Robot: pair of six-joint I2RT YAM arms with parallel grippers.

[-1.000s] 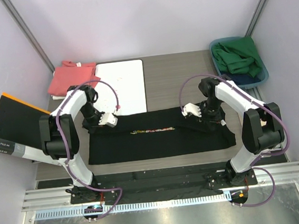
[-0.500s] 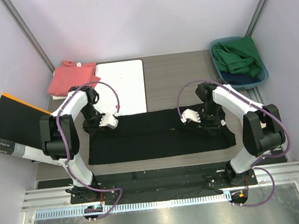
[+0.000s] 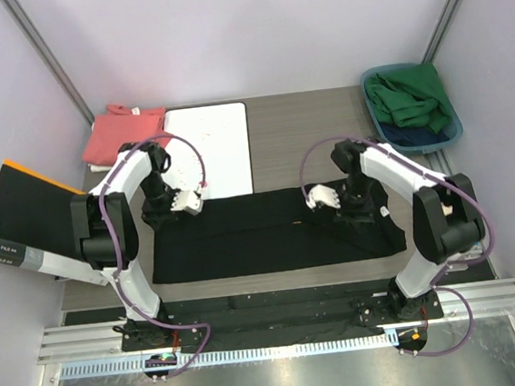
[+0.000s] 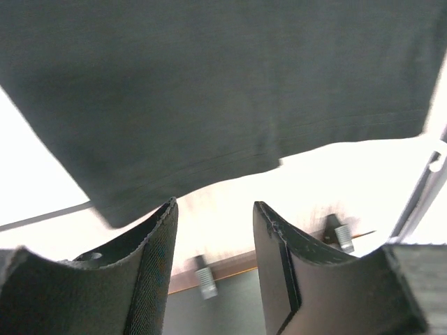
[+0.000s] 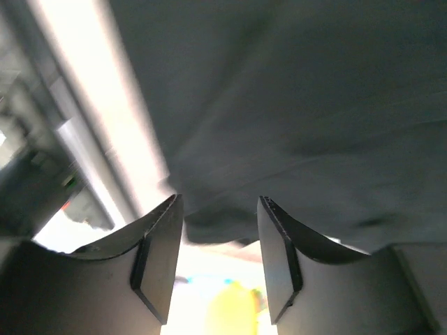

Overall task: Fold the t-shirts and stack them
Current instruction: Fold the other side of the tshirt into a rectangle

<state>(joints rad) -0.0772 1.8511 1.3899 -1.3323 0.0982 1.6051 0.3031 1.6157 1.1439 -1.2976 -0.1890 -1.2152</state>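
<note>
While both jaws gape empty, soft black t-shirt (image 3: 271, 237) lies as long flat band, salmon-pink tee (image 3: 120, 138) rumpled beyond.

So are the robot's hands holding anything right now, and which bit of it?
Nothing is held. The left gripper and right gripper both stand open over the two ends of the black t-shirt, which lies flat on the table.

Overhead view evenly lit, sharp; wrist views glare white (right one blurred, perhaps motion).
</note>
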